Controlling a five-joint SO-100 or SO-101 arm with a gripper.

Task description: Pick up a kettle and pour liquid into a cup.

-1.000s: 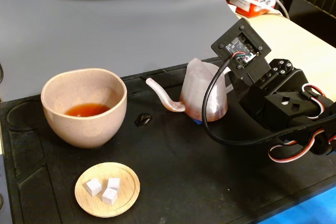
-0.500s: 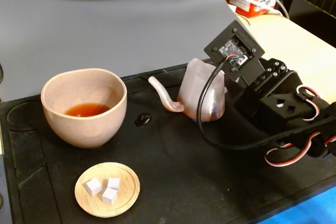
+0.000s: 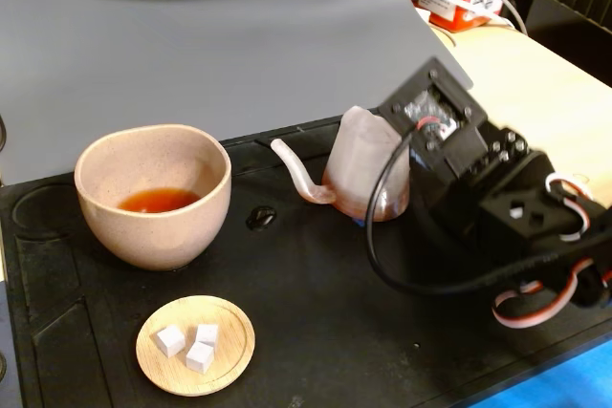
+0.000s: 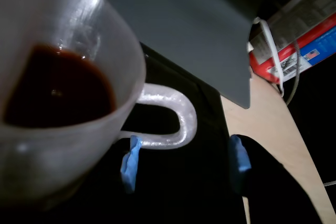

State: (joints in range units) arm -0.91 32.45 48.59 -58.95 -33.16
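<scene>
End effector (image 4: 184,158) part open, blue-padded fingertips straddling the kettle (image 3: 368,177) handle (image 4: 168,119). Kettle upright on black mat, right of cup (image 3: 153,193), liquid (image 4: 55,87) inside. Suggest: centre handle between pads, close firmly, lift level to avoid spill.

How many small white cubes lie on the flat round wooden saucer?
3, clustered on the flat round wooden saucer in the fixed view: left, upper right, front. None seems hidden.
</scene>
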